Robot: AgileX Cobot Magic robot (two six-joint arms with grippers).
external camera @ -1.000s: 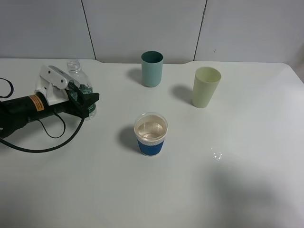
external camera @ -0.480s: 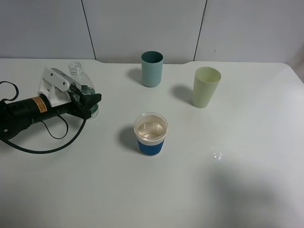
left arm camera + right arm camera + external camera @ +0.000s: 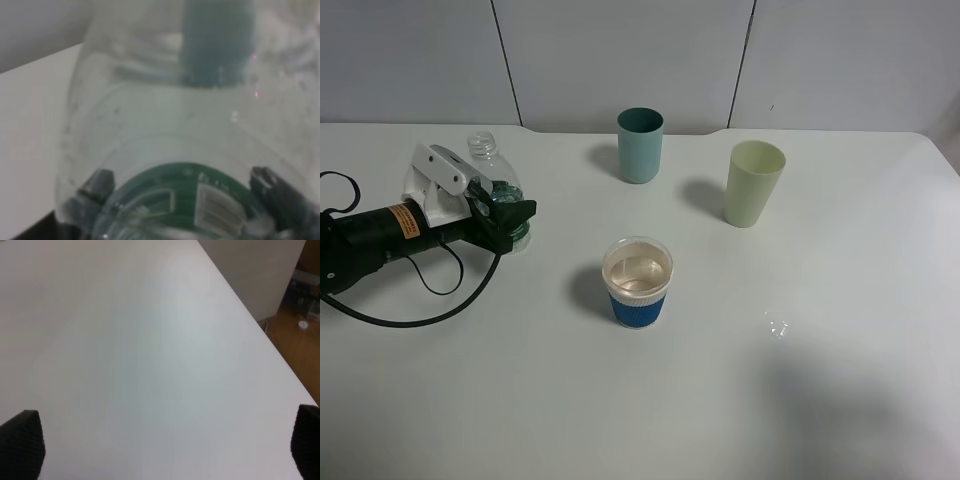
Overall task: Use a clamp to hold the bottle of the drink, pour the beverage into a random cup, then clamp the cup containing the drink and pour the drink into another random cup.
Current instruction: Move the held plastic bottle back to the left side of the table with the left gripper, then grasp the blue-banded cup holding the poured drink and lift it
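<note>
A clear plastic bottle (image 3: 488,172) with a green label stands upright at the table's left. My left gripper (image 3: 513,221) is shut on its lower body; in the left wrist view the bottle (image 3: 170,125) fills the frame, with the fingertips (image 3: 97,182) at either side of the label. A clear cup with a blue sleeve (image 3: 638,284) holds pale liquid at the table's middle. A teal cup (image 3: 640,145) and a pale green cup (image 3: 754,184) stand behind it. My right gripper (image 3: 160,450) is open over bare table near the table's edge and is out of the high view.
A black cable (image 3: 420,300) loops on the table beside the left arm. A small clear speck (image 3: 777,328) lies to the right of the sleeved cup. The right wrist view shows the table's edge (image 3: 260,325) and the floor beyond it.
My left gripper has shifted slightly right with the bottle, which now stands a little more upright. The cups have not moved.
</note>
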